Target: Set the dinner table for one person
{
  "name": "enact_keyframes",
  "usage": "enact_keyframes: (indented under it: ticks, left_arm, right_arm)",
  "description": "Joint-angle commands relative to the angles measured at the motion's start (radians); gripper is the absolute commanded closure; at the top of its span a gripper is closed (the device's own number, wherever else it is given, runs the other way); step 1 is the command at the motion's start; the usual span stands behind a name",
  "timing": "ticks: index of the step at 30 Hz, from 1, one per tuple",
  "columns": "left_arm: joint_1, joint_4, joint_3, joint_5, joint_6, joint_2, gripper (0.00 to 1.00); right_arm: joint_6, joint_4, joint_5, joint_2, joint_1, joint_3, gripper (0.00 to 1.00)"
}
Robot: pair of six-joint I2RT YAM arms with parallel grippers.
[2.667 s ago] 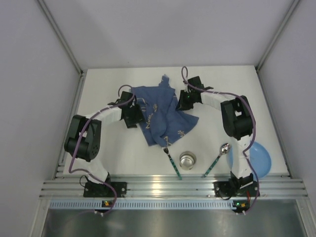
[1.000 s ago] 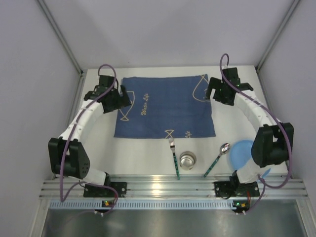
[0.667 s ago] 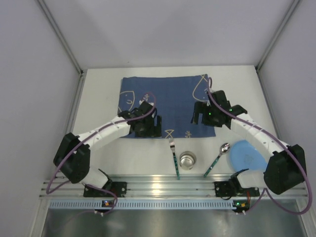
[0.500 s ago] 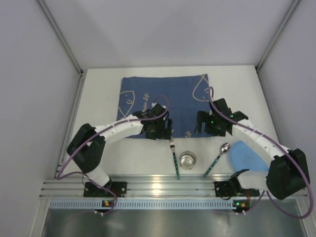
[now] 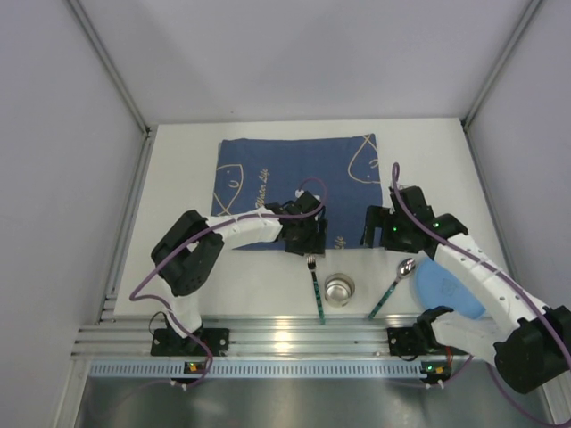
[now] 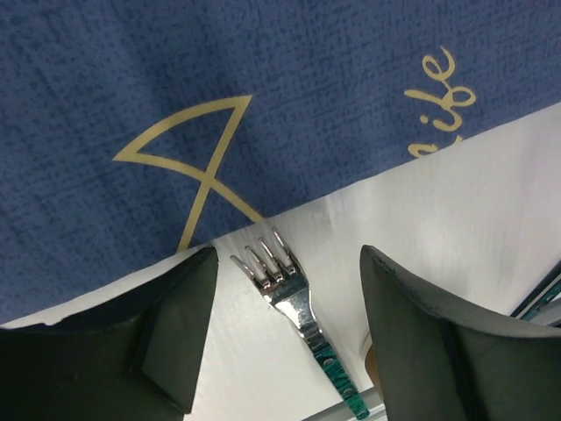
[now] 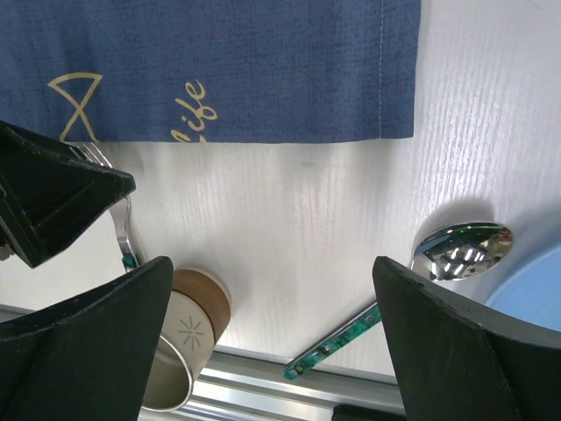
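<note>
The white dinner table carries a dark blue cloth mat, spread flat at the back. A fork with a green handle lies just in front of the mat's near edge. My left gripper hovers over the fork's head. In the left wrist view the left gripper stands open, and the fork lies between its fingers, untouched. My right gripper is open over bare table in front of the mat's near edge. In its own view the right gripper holds nothing.
A small metal cup stands right of the fork. A green-handled spoon lies beside it, and a light blue plate sits under the right arm. The ribbed aluminium rail runs along the near edge.
The crumpled mat has been spread flat. Both grippers have left its sides and come towards the near edge, the left one ending over the fork's tines.
</note>
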Motion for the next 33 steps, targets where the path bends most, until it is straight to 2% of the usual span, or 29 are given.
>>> enact_keyframes:
  ticks: [1,3,4,7,13,14,16,28,33]
  left_arm:
    - [-0.012,0.037,0.025,0.000,-0.016,0.030,0.32]
    - [-0.014,0.036,0.029,-0.004,-0.016,0.047,0.36]
    - [-0.015,0.029,0.034,-0.005,-0.014,0.053,0.45]
    - [-0.020,0.000,0.055,-0.029,-0.013,0.073,0.60]
    - [-0.025,-0.034,0.037,-0.046,-0.016,0.067,0.77]
    - [-0.025,-0.034,0.023,-0.046,-0.016,0.058,0.89]
    - [-0.025,-0.027,0.011,-0.047,-0.017,0.039,1.00]
    - [-0.026,-0.066,0.092,0.002,0.029,-0.056,1.00]
    - [-0.019,-0.167,0.182,0.003,0.162,-0.099,1.00]
  right_arm:
    - [-0.016,-0.032,0.044,-0.036,0.000,0.016,0.04]
    - [-0.024,-0.039,0.052,-0.031,-0.001,0.021,0.04]
    - [-0.025,-0.039,0.052,-0.019,-0.001,0.027,0.04]
    - [-0.024,-0.039,0.050,0.003,-0.001,0.036,0.04]
    - [-0.024,-0.033,0.049,0.033,-0.001,0.044,0.04]
    - [-0.025,-0.028,0.049,0.038,-0.001,0.044,0.04]
    - [-0.022,-0.023,0.045,0.050,-0.001,0.038,0.04]
    - [-0.021,-0.005,0.044,0.069,-0.001,0.027,0.04]
    - [-0.022,-0.008,0.053,0.050,-0.001,0.021,0.04]
